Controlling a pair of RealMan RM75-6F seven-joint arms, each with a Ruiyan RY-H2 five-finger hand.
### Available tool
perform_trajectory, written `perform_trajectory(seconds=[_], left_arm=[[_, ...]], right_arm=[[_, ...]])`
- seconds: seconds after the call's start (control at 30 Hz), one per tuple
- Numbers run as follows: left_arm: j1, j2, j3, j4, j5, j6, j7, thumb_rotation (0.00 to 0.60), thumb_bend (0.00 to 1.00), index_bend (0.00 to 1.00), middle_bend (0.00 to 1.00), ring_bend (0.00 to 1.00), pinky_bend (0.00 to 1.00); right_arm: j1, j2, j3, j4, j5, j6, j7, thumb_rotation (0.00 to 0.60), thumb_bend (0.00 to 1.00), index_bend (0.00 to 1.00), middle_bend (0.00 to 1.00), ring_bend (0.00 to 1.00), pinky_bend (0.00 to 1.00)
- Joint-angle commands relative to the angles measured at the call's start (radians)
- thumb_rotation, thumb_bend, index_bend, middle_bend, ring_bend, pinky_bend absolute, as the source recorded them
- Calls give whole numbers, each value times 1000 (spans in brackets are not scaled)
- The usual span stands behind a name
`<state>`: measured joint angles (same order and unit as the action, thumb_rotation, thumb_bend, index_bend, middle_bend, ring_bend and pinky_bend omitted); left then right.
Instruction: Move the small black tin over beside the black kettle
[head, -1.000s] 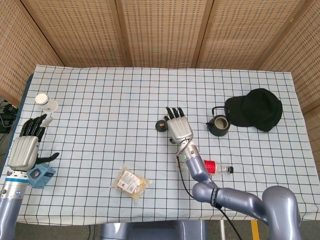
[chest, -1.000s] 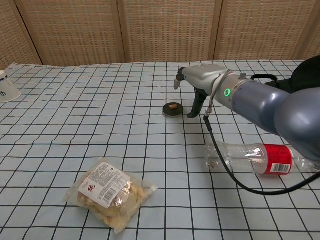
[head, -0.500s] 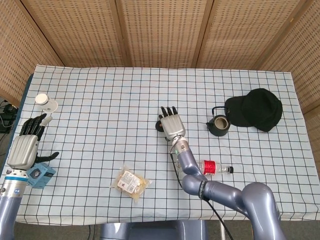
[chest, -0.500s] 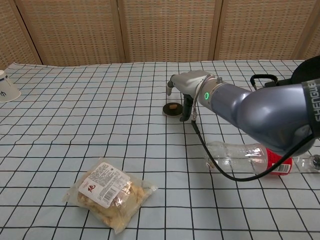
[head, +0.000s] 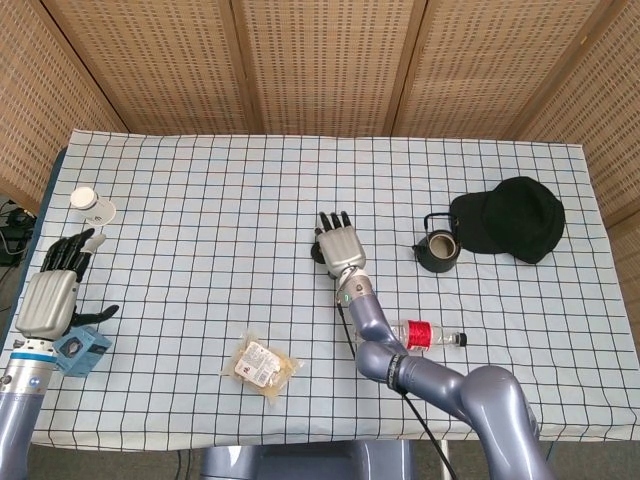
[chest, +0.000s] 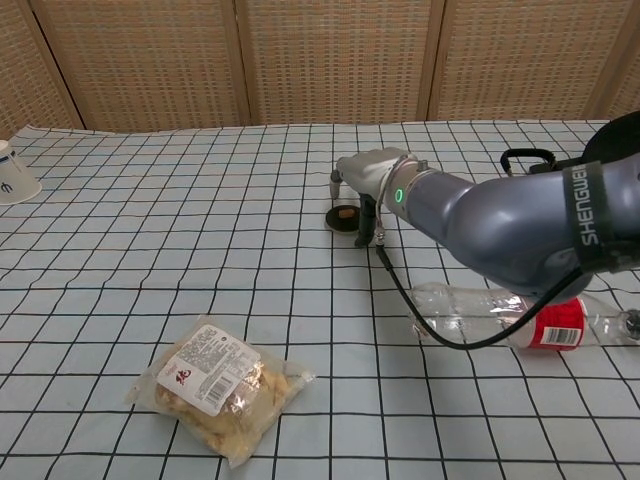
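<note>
The small black tin (chest: 345, 216), round and low with an orange spot on top, lies mid-table. My right hand (chest: 362, 188) hangs over it, dark thumb (chest: 365, 228) down by its right edge and a fingertip raised at its left; I see no grip. In the head view this hand (head: 339, 245) hides about half of the tin. The black kettle (head: 438, 252) stands apart to the right; only its handle (chest: 520, 158) shows in the chest view. My left hand (head: 52, 292) stays open at the table's left edge.
A black cap (head: 508, 218) lies just right of the kettle. A plastic bottle (head: 420, 333) with a red label lies under my right forearm. A snack bag (head: 264, 365) sits front centre. A blue object (head: 82, 350) is by the left hand, a white cup (head: 90, 202) further back.
My right hand has slid left, from beside the tin's right side to over it. The tin, kettle and left hand have not moved.
</note>
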<state>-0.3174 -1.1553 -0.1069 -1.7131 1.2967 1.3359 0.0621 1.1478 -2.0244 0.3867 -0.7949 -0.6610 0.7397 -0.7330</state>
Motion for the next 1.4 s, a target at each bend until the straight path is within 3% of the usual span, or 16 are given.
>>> perform_trajectory(seconds=[0.03, 0.53, 0.83, 1.03, 1.4], left_arm=[[1, 1, -1, -1, 1, -2, 0, 600, 131, 0, 0, 0, 0], [1, 1, -11, 2, -12, -31, -3, 600, 130, 0, 0, 0, 0], [3, 3, -11, -2, -4, -38, -6, 600, 130, 0, 0, 0, 0], [4, 4, -11, -7, 1, -39, -1, 600, 131, 0, 0, 0, 0], [17, 10, -4, -26, 28, -18, 11, 600, 130, 0, 0, 0, 0]], right_arm=[[6, -8, -1, 16, -7, -6, 12, 600, 361, 296, 14, 0, 0], [27, -57, -2, 125, -49, -30, 66, 600, 409, 435, 85, 0, 0], [15, -50, -2, 101, -68, -1, 63, 600, 416, 459, 106, 0, 0], [-9, 2, 4, -4, -81, 69, 45, 600, 416, 459, 109, 0, 0], [-113, 210, -5, -401, -36, 269, -91, 600, 415, 458, 103, 0, 0]])
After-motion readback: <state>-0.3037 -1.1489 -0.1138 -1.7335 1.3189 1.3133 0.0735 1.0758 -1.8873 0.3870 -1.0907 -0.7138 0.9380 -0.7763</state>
